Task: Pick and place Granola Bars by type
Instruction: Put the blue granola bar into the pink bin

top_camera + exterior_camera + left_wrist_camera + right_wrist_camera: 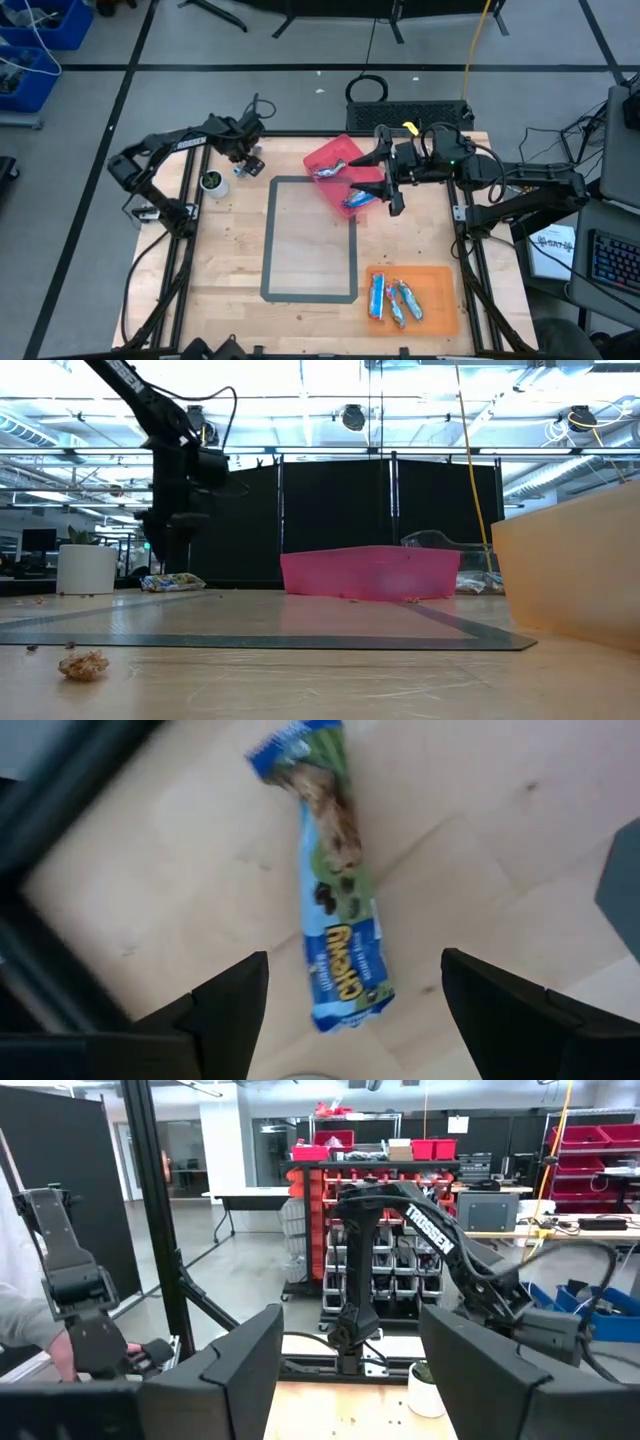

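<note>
A blue and green foil bar (340, 890) lies flat on the wooden table near its far left corner; it also shows as the bar (251, 166) and the bar (172, 582). My left gripper (355, 995) hovers over it, open, one finger on each side of the bar's near end, touching nothing. My right gripper (378, 181) is open and holds nothing; it hangs over the pink bin (320, 155), pointing toward the table's left. Two blue bars (330, 169) (357, 199) lie in that bin. Several bars (395, 300) lie in the orange tray (445, 300).
A small white cup (213, 182) stands just near-side of the left gripper, and shows as the cup (86, 568) and the cup (427, 1390). A grey taped rectangle (270, 240) marks the table's middle. A crumb (83, 664) lies at the near edge. A person's sleeve (20, 1330) shows beyond the table.
</note>
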